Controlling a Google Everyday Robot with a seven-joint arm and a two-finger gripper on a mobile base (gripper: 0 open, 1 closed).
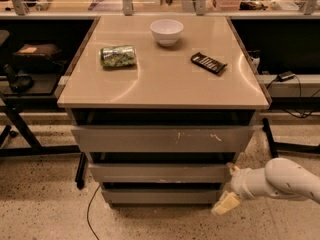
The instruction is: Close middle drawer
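Note:
The middle drawer (160,173) is the plain grey front of mid width, below the widest scratched front (162,138) and above the narrowest front (161,196). Its front stands a little behind the top one and ahead of the bottom one. My gripper (227,198) is on a white arm coming in from the right, low near the floor. It sits just off the right end of the lower drawers, with a pale fingertip (225,203) pointing down-left. It holds nothing that I can see.
The cabinet top (162,81) carries a white bowl (166,31), a crushed green can (117,56) and a black remote-like object (208,63). A cable (90,209) runs on the speckled floor at left. Dark desk frames stand on both sides.

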